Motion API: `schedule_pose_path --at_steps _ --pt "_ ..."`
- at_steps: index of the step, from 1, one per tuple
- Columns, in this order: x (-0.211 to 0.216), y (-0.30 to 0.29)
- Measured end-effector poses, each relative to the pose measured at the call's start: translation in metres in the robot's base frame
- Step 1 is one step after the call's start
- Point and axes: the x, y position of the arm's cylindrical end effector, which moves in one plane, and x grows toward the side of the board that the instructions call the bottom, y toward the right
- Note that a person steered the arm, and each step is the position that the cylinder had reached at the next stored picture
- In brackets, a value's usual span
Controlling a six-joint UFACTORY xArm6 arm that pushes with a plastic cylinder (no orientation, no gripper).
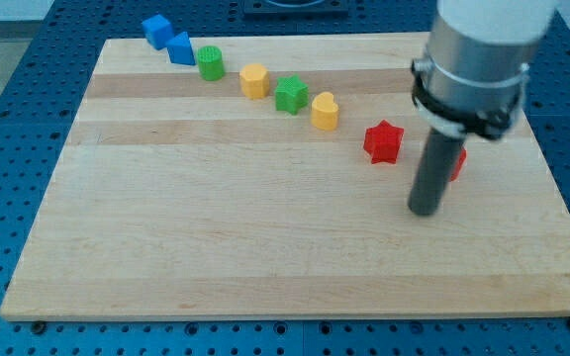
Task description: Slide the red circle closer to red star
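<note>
The red star lies on the wooden board at the view's right. The red circle is mostly hidden behind my rod, only a sliver showing at the rod's right side, a short way right of the star. My tip rests on the board just below and left of the red circle, and below right of the star.
A diagonal row of blocks runs from the view's top left toward the star: a blue cube, a blue triangle, a green cylinder, a yellow hexagon, a green star, a yellow heart.
</note>
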Motion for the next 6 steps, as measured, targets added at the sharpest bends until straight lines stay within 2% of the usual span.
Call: schedule_pose_path --at_steps 1,2,3,5,6 --pt "0.007 0.052" --pt "-0.026 0.092" --pt "-0.071 0.106" --pt "-0.088 0.029" --pt "-0.082 0.027"
